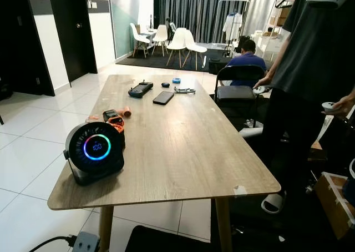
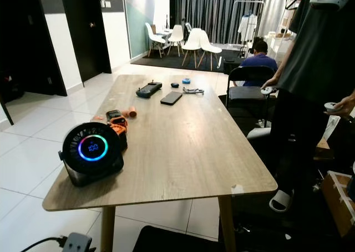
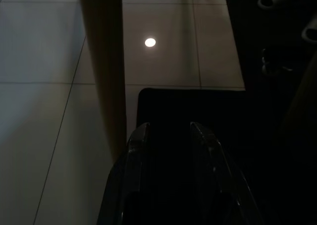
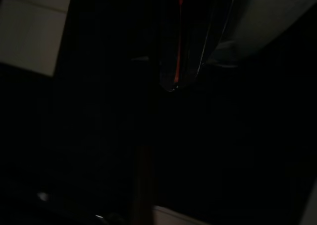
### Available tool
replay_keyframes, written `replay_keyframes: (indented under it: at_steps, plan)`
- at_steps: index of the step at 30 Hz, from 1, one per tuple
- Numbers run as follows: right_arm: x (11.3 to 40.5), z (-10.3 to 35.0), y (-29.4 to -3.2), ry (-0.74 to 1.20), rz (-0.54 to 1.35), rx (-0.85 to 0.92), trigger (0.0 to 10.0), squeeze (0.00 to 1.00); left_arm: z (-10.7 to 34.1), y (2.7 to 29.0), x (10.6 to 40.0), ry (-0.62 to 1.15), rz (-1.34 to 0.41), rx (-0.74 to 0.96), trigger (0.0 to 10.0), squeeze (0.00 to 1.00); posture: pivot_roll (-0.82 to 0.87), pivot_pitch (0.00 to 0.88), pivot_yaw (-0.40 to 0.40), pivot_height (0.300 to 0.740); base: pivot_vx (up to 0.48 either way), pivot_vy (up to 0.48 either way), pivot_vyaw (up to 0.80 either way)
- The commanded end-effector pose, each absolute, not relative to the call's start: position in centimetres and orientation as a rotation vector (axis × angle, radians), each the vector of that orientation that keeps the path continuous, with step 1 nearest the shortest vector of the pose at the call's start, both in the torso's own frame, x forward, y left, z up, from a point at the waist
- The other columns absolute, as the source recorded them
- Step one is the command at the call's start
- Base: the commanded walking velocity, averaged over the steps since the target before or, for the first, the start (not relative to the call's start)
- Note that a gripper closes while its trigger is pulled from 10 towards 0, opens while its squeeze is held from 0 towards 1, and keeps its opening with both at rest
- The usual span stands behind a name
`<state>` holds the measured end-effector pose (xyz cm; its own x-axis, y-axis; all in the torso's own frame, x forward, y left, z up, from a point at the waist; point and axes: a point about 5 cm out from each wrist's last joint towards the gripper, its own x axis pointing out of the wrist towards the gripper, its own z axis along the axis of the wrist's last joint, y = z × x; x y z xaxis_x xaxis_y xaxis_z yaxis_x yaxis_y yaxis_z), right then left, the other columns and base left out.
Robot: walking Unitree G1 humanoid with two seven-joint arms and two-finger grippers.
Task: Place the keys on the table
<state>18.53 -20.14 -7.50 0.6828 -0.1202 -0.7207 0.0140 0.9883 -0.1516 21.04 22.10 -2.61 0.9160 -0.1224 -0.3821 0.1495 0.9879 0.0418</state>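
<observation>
Wood table [image 1: 183, 146] has lots of bare top near its front edge, a round fan [image 1: 94, 151] sits at the left corner, the left gripper [image 3: 168, 136] hangs low with fingers a little apart, and the right gripper's fingers are too dark to tell.

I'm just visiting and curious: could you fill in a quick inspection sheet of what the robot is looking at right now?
Surface: wooden table, chipped at its near right corner.
Job's things: keys lie at the far end.
Clutter: round fan with lit ring, orange tool, black phone, black controller.
Grippers: left gripper hangs low by a table leg, fingers apart; right gripper too dark to judge.
Cables: black cord on the robot's left arm.
Surroundings: black chair, a standing person with handheld controllers, a seated person behind.
</observation>
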Motion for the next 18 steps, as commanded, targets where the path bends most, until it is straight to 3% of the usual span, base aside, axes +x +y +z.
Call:
replay_keyframes:
  at_steps: [1,9,18]
  plan:
    - [18.0,-7.7,-20.3,0.822,-0.130,-0.105,10.0,0.00,-2.9,22.0,20.9,0.387,-0.089,0.031,10.0,0.00,0.03,0.007,-0.013,0.740,0.000,0.000,0.00]
    - [16.6,-8.5,-19.1,0.849,-0.042,-0.040,10.0,0.00,-3.0,21.0,21.1,0.372,-0.135,0.013,10.0,0.00,0.03,0.013,-0.015,0.740,0.000,0.000,0.00]
    - [16.2,-8.6,-19.8,0.848,-0.094,-0.037,10.0,0.00,-3.5,20.7,20.7,0.389,-0.137,0.060,10.0,0.00,0.04,0.018,-0.020,0.740,0.000,0.000,0.00]
